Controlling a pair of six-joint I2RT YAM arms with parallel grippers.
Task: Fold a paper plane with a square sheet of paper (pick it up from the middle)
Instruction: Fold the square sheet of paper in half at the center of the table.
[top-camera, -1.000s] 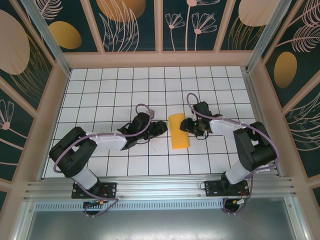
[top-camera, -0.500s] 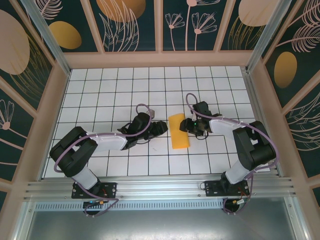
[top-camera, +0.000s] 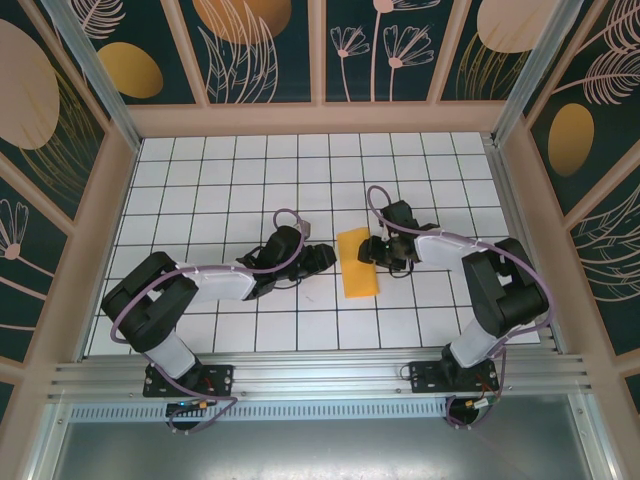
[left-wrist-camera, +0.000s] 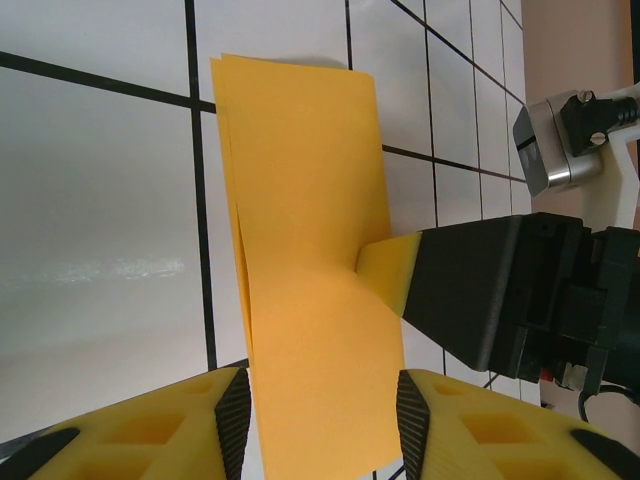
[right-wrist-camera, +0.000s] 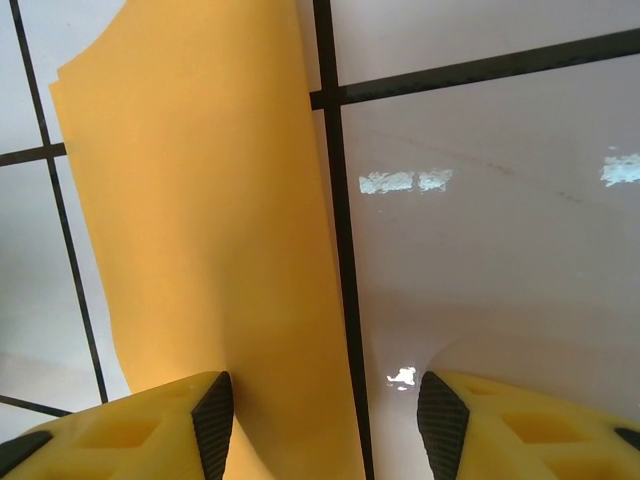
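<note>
The square sheet of paper (top-camera: 358, 263), folded in half, is laid flat on the counter (top-camera: 200, 190) between the left fingers (left-wrist-camera: 150, 440) and right fingers (right-wrist-camera: 130, 430), both spread and gripping nothing; it could be skidded or crumpled if pressed unevenly.

Bright, even light from above; shadows are faint and soft; small white glare patches sit on the glossy tiles (right-wrist-camera: 405, 181).

Orange-yellow paper (top-camera: 358, 263), white table (top-camera: 200, 190) black grid, dark floral walls (top-camera: 180, 60)
</note>
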